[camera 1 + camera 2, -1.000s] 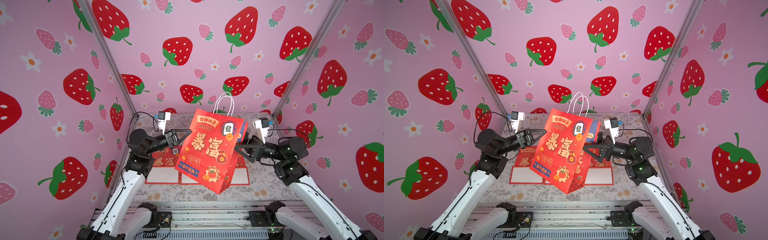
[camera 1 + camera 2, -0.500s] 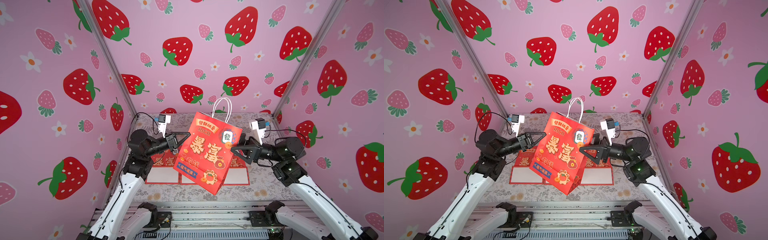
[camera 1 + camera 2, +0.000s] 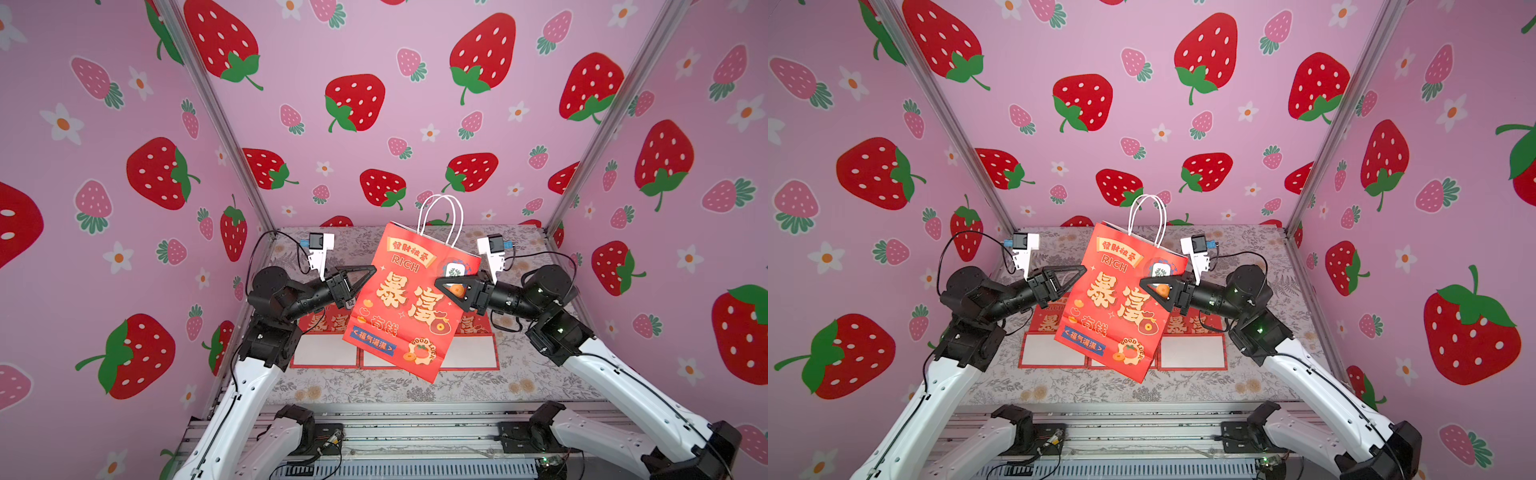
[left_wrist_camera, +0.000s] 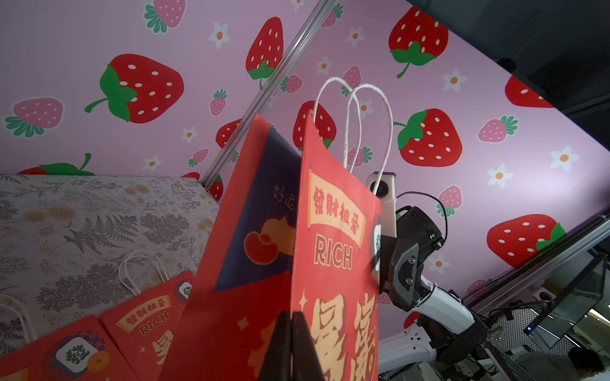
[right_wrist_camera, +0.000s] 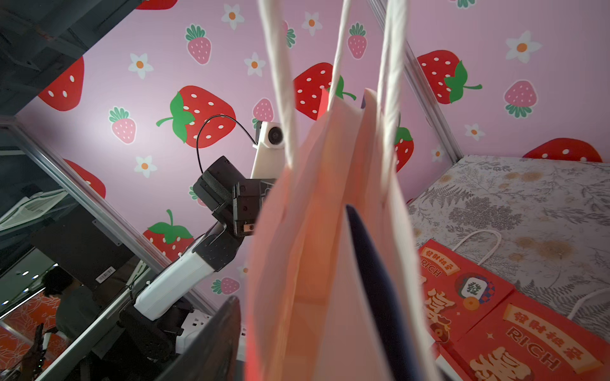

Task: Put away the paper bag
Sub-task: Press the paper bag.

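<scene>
Bag [image 3: 399,299] hangs lower; right fingers [image 3: 443,286] narrowed around it.

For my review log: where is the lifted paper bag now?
In both top views the paper bag hangs tilted mid-air at centre, between left pincer and right pincer, above flat bags on the table.

Left arm [image 3: 249,386] and right arm [image 3: 615,386]: white lower links, black joint housings. Left claw [image 3: 371,270] and right claw [image 3: 438,286]: black, triangular open-frame fingers. White camera block [image 3: 320,245] on each wrist, thin black cable [image 5: 218,115] looping off. Green light [image 3: 560,330] on right arm; two screws [image 4: 411,260] on right claw body.
</scene>
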Action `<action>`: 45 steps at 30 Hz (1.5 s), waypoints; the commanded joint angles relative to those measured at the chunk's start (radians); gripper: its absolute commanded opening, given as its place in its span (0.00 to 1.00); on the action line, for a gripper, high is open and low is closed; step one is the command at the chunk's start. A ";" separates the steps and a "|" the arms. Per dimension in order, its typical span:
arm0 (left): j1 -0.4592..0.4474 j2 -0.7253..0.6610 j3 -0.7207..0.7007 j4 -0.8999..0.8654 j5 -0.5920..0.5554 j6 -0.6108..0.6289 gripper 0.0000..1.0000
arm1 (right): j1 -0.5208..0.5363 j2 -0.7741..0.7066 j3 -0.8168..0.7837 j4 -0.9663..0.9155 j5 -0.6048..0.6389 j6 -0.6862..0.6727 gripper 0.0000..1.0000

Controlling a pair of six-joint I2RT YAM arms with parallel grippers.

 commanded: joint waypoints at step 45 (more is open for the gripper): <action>0.005 0.025 0.097 -0.032 -0.073 0.141 0.88 | -0.389 0.126 0.260 -0.291 -0.418 0.063 0.00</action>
